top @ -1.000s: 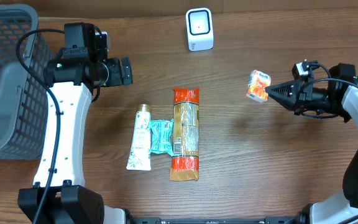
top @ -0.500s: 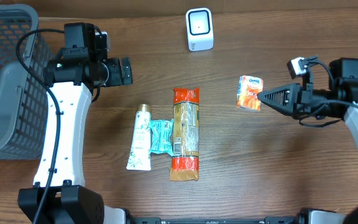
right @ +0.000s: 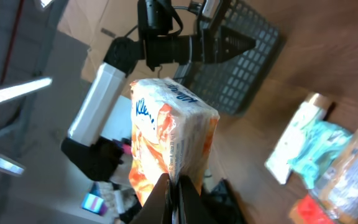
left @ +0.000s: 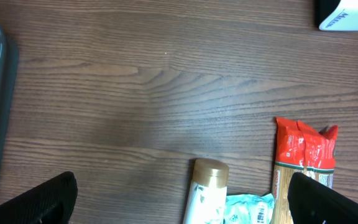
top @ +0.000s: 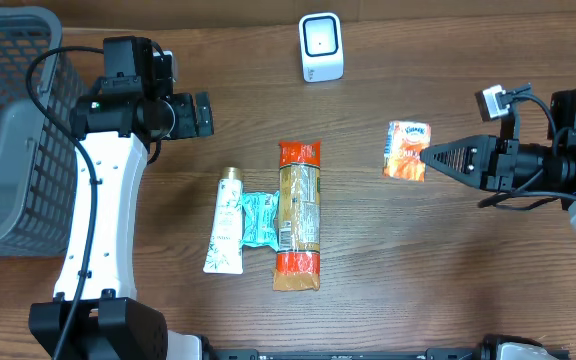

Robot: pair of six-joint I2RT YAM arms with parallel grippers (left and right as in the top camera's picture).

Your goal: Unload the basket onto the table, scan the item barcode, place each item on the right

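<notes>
An orange and white tissue pack hangs above the table at the right, and my right gripper is shut on its edge. In the right wrist view the pack stands just above the pinched jaws of my right gripper. The white barcode scanner stands at the back centre, well apart from the pack. My left gripper hovers at the left, open and empty. In the left wrist view its fingertips frame the gold-capped tube and the teal packet.
A cream tube with a gold cap, a teal packet and a long red-ended food package lie side by side at the table's centre. A grey mesh basket fills the far left.
The right gripper carried the tissue pack slightly left and toward the table's front, turning it so its printed face shows from above. The left arm stayed still.
</notes>
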